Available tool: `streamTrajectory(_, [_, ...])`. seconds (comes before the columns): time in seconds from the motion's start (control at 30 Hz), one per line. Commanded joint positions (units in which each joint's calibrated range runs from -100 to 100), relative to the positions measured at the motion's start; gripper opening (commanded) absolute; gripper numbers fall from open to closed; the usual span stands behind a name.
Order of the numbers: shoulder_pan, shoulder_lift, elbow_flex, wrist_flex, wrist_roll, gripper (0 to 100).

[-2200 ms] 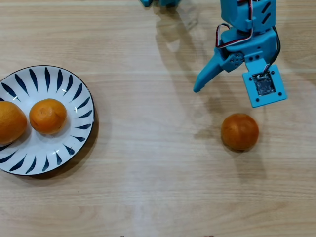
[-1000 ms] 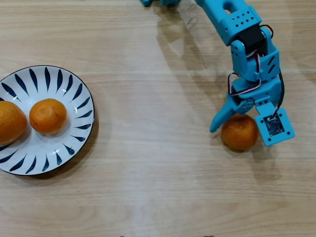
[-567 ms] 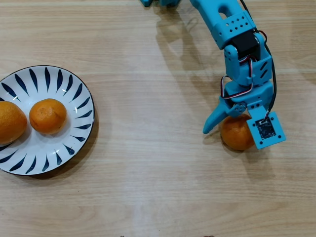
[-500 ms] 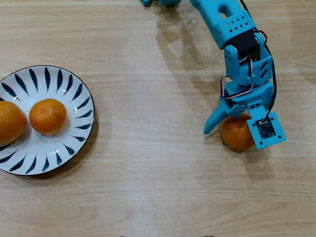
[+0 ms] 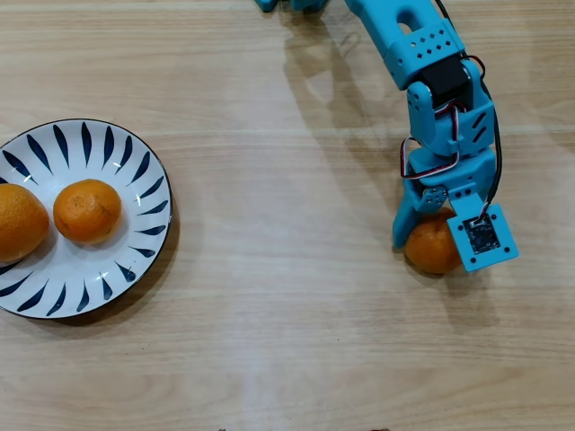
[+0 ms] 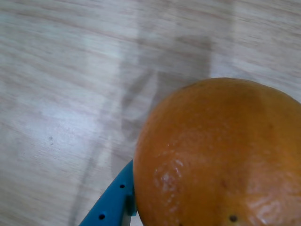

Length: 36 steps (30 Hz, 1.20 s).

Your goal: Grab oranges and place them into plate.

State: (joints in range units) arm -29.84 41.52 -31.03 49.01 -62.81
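Observation:
In the overhead view my blue gripper (image 5: 433, 241) is closed around one orange (image 5: 428, 253) at the right of the wooden table. One finger presses its left side; the other is hidden under the wrist camera board. The wrist view shows this orange (image 6: 216, 155) filling the lower right, pressed against a blue finger (image 6: 113, 205). Whether it rests on the table or hangs just above it is unclear. The white plate with dark blue strokes (image 5: 135, 166) lies at the far left. It holds two oranges, one in its middle (image 5: 87, 210) and one cut by the left frame edge (image 5: 16, 222).
The blue arm (image 5: 409, 40) reaches in from the top edge, right of centre. Bare wooden tabletop (image 5: 278, 269) lies between the plate and the gripper.

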Motion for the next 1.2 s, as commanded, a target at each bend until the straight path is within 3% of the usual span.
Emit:
streamTrajectory(0.0, [0.3,-0.9,-1.0,-0.9,0.3,33])
streamTrajectory(0.17, [0.2,-1.1,-1.0,-0.9,0.3,26])
streamTrajectory(0.4, [0.9,-2.2,-1.0,-0.7,0.6,27])
streamTrajectory(0.53, [4.4,-9.9,0.5,0.5,4.5,27])
streamTrajectory(0.87, [31.0,-42.4,26.1,8.4,19.7,27])
streamTrajectory(1.17, [52.6,-51.1,40.1,7.6,29.8,27])
